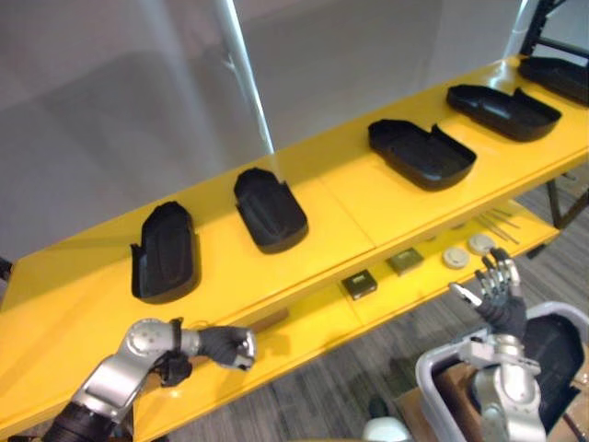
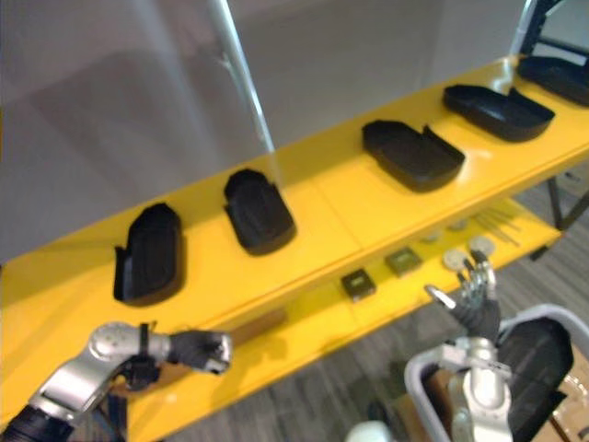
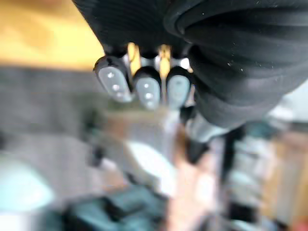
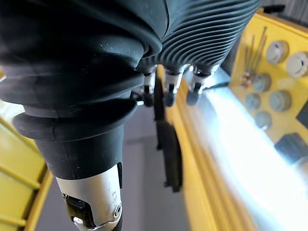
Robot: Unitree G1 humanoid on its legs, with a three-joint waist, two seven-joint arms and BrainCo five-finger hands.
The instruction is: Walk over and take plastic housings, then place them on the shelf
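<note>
Several black plastic housings lie in a row on the top board of a yellow shelf (image 1: 350, 198): one at the left (image 1: 166, 250), one beside it (image 1: 270, 210), one in the middle (image 1: 421, 153), and more towards the far right (image 1: 502, 111). My left hand (image 1: 228, 348) hangs low at the left, in front of the lower board's edge, with its fingers (image 3: 144, 89) curled and nothing in them. Low at the right, my right hand (image 1: 498, 287) points its straight fingers up, just off the lower board. Neither hand touches a housing.
The lower yellow board (image 1: 304, 336) carries small square parts (image 1: 359, 284), round discs (image 1: 455, 257) and thin rods (image 1: 502, 224). A grey-rimmed bin (image 1: 433, 368) with something dark in it stands at the lower right. A grey wall rises behind the shelf.
</note>
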